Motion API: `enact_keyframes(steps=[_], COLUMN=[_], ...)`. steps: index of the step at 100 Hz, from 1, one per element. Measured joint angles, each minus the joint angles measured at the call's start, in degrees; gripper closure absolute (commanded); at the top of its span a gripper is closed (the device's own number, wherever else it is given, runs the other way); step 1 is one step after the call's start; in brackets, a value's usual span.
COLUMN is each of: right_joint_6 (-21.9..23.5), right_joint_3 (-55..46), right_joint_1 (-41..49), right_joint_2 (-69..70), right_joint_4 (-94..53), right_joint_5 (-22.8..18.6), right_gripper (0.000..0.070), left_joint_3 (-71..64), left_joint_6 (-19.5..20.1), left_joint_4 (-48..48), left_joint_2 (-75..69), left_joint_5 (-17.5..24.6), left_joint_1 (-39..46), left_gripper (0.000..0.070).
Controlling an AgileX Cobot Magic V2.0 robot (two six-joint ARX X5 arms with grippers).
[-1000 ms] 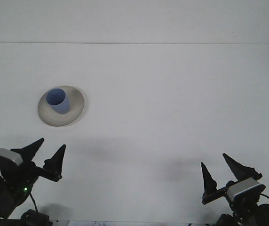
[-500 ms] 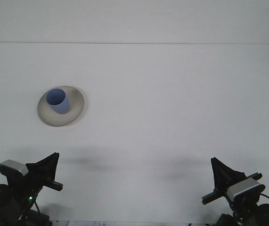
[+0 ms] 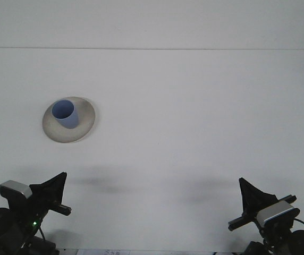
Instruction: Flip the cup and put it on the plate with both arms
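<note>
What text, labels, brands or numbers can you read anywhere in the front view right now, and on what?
None can be read.
Blue cup: plain, no print showing.
Plate: plain, no marking.
Left tool and right tool: black, no legible label; the grey housings behind them show no readable text.
Table: bare white surface, no signs.
A strip at the bottom edge may carry marks, but it is too small and cut off to read.

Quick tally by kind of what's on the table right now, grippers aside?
Cups: 1, blue cup, upright on the plate
Plates: 1, off-white plate
Total: 2
</note>
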Motion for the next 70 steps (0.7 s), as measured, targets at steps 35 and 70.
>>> enact_keyframes(steps=[35,70], right_joint_6=[0.00,0.00], right_joint_3=[0.00,0.00], right_joint_1=[0.00,0.00], right_joint_2=[0.00,0.00], right_joint_4=[0.00,0.00], right_joint_5=[0.00,0.00], right_gripper=[0.0693,0.0693], left_joint_3=[-4.46,-32.09], left_joint_6=[7.65,17.42], left_joint_4=[7.39,25.86], left_joint_2=[-2.60,-13.07], left_joint_5=[-1.86,-13.75], left_joint_1=[3.02,12.15], left_gripper=[0.0688,0.0688])
